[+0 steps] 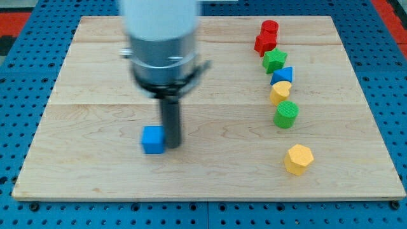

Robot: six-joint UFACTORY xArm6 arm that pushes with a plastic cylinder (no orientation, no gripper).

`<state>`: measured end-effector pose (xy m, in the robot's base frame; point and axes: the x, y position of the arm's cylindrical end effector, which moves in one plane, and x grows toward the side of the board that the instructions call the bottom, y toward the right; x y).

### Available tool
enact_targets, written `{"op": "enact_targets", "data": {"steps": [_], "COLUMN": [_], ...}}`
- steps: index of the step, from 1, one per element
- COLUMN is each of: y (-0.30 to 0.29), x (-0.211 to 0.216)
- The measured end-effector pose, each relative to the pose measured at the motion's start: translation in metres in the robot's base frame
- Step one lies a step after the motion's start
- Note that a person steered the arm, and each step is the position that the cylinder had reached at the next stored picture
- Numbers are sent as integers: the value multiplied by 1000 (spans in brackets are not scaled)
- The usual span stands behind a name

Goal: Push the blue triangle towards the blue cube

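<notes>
Wooden board (95,165) on blue pegboard (19,76), seen from the one camera. Rod w/ no jaws or fingers, so nothing opens, closes or is held; my tip (172,145) rests at board level, just beside the blue cube (152,140), on the cube's view-right side, apparently touching or nearly so (blur prevents certainty). Arm housing (162,41), white over grey, rises above the tip toward view top.

Outward from tip, all other blocks lie well apart, to the view's right, in a rough column. Nearest to tip level: yellow hexagonal block (298,159), lower right of tip. Above it, green cylinder (286,114). Next up, yellow block (280,93), shape unclear, touching the blue triangle (283,76) directly above it. Blue triangle thus sits far right & above tip, w/ the tip between it & the blue cube. Above triangle: green block (275,60), star-like outline; then red block (265,43), shape unclear; topmost, red cylinder (269,28) near board's upper edge.
</notes>
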<state>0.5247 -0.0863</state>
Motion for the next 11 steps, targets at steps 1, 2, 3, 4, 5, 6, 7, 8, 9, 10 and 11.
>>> {"op": "enact_targets", "data": {"steps": [1,2,3,4,5,6,7,8,9,10,11], "y": [-73,-86,17,102,193,274,287,276,257,210,155], "x": [0,-2,-8,-11,-12,-16,-67,-126,-145,-144,-129]}}
